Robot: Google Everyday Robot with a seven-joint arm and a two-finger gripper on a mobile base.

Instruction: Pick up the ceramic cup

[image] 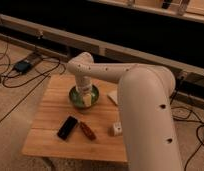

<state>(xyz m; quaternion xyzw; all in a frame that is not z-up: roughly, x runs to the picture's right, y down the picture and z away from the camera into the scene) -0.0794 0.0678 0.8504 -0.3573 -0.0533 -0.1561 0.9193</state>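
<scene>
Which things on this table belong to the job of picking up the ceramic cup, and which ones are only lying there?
Belongs to the job:
cup, the green bowl
gripper, low over that bowl

Only lying about:
black phone
reddish-brown object
small white block
flat white block
</scene>
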